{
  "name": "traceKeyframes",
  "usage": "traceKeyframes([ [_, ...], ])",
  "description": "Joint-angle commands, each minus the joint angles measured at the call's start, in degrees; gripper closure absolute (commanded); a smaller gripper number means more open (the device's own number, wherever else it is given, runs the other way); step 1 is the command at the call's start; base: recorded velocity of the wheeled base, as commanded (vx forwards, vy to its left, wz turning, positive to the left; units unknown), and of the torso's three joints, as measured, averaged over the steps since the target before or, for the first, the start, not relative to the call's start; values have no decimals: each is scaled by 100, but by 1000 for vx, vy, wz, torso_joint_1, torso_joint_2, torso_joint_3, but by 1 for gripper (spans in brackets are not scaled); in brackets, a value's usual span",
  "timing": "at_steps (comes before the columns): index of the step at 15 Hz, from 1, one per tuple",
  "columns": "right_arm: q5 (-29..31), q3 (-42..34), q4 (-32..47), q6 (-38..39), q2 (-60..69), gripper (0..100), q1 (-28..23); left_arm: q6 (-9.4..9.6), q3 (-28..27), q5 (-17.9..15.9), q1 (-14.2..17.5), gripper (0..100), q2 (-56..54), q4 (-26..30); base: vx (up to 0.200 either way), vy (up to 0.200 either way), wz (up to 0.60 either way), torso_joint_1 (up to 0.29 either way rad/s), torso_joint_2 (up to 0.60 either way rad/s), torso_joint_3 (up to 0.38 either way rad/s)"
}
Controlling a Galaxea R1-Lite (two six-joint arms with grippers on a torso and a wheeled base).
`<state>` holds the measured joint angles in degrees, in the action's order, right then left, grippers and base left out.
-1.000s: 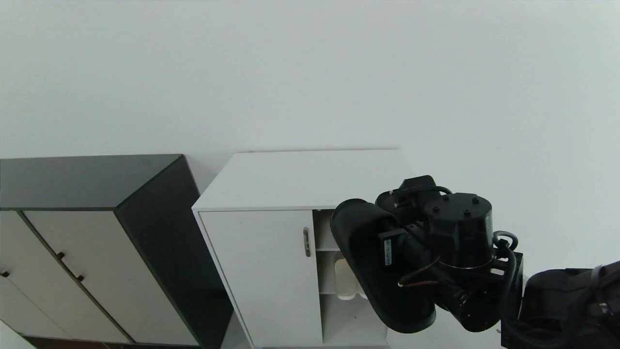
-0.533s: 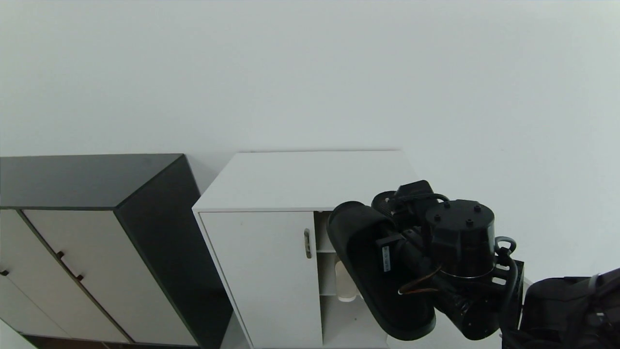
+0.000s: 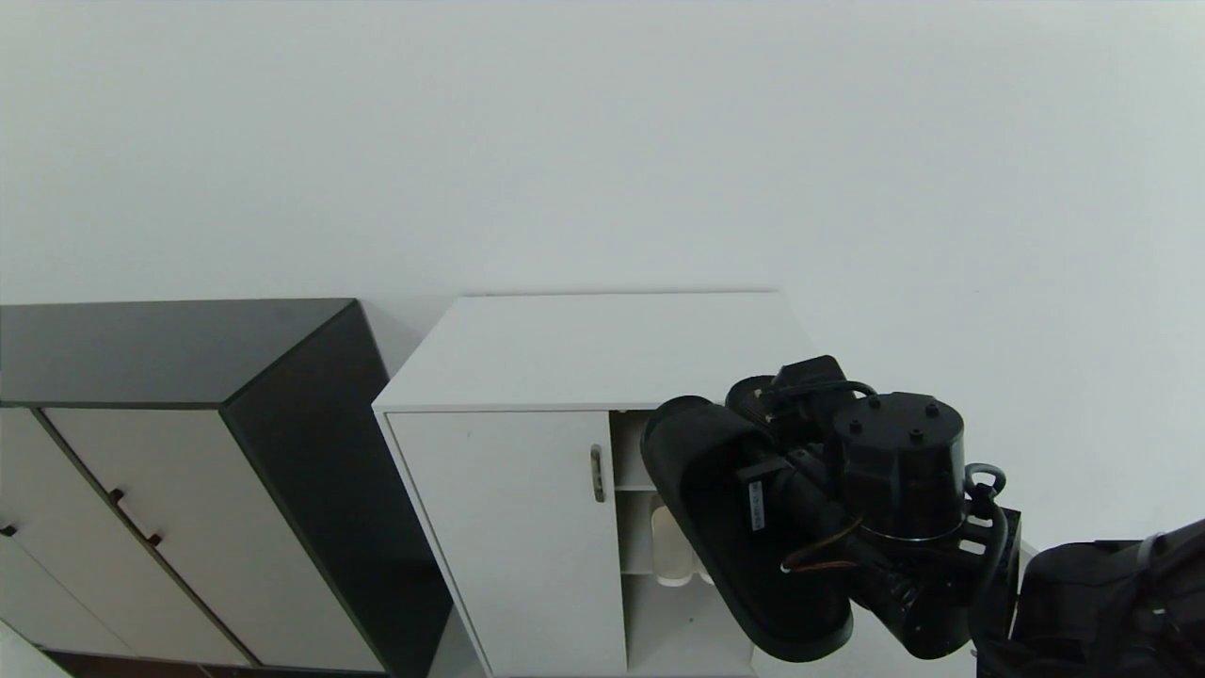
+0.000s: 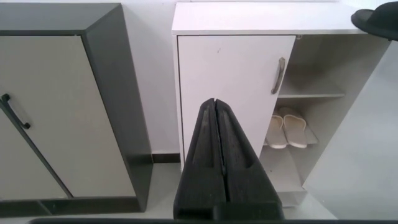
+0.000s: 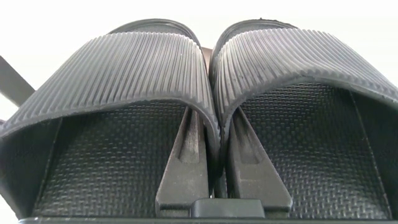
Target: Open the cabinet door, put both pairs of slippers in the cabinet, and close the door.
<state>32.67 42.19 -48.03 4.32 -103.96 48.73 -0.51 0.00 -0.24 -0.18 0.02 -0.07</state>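
The right fingers (image 5: 183,168) are clamped on the touching inner sides of the black slippers (image 3: 744,527), held up before the cabinet's (image 3: 584,348) open right half. The white slippers (image 4: 289,129) lie on its middle shelf (image 4: 311,144). The left fingers (image 4: 205,143) are pressed together, holding nothing.

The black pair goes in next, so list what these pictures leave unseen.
Head view: most of the white cabinet's open side, behind the black slippers and right arm; the white slippers show as a sliver.
Left wrist view: the bottom compartment, partly behind the shut left pincer; the black slippers, cut off by an edge.
Right wrist view: the shelves ahead, blocked by the black slippers in the right pincer.
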Motion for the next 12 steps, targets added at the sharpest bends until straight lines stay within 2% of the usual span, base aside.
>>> traceKeyframes([
  [1,2,-27,-5,-1,-19,100,-3,-2,0,-2,1,100,-2,-1,0,0,0,0,0,0],
  [6,2,-36,-5,-1,-19,100,-3,-2,0,-2,1,100,-2,-1,0,0,0,-17,38,22],
  [12,2,-44,-13,-1,-19,100,5,-10,0,-2,1,100,-2,-1,0,0,0,-202,489,278],
])
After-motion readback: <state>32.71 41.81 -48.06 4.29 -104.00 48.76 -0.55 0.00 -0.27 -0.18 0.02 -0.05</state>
